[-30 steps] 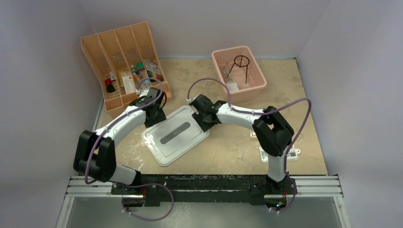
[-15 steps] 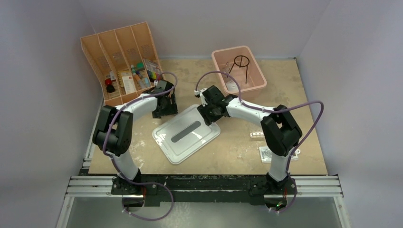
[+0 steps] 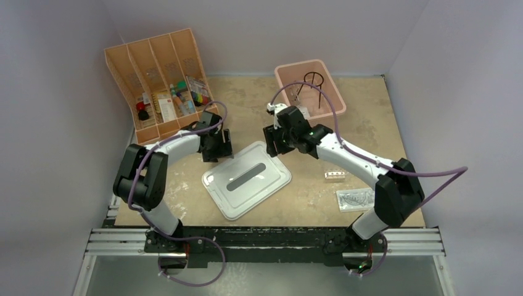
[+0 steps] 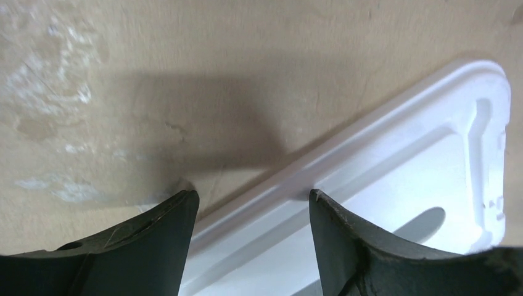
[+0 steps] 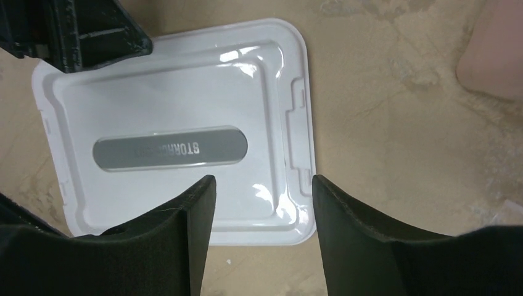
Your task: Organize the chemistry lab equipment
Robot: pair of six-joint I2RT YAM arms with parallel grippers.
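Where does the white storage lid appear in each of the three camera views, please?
Top external: the white storage lid lies flat in the middle of the picture.
Left wrist: lower right, its rim running diagonally.
Right wrist: it fills the upper left and centre.
Shared landmark: the grey oval label in the lid's middle. It is lettered in the right wrist view, and only its end shows in the left wrist view.

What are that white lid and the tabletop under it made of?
White lid: probably moulded plastic, glossy; highlights glint on its raised ridges. Tabletop: seemingly bare wood or fibreboard, matt tan, blotched with pale stains.
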